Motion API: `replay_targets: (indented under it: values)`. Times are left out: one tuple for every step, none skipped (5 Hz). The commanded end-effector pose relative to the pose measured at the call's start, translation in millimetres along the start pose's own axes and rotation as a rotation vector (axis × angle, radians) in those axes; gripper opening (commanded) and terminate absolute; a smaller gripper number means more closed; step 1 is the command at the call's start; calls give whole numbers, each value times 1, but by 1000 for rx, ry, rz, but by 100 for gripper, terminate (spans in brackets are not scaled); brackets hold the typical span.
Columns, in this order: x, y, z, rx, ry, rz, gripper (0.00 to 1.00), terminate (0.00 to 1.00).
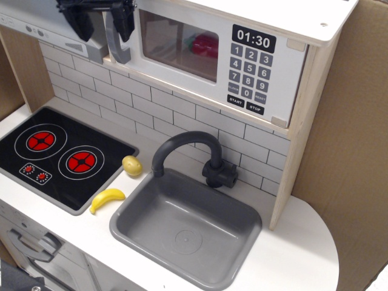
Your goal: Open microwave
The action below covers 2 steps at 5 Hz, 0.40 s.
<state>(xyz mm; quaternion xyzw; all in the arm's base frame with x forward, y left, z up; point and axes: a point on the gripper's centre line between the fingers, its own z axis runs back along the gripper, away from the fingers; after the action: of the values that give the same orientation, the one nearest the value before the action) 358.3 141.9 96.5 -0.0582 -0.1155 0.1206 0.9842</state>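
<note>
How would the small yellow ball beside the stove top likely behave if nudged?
The yellow ball looks rounded and smooth, so it would probably roll, perhaps over the rim of the sink just next to it. It sits loose on the flat counter, nothing bracing it. Likely light, being small.

Banana (107, 199), potato (132, 165) between stove (54, 157), sink (188, 227).
</note>
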Motion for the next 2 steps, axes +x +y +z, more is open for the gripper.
replay_targets:
  values:
    - [21, -1, 20, 56, -132, -98, 100, 0]
    - [23, 0, 16, 76, -141, -170, 100, 0]
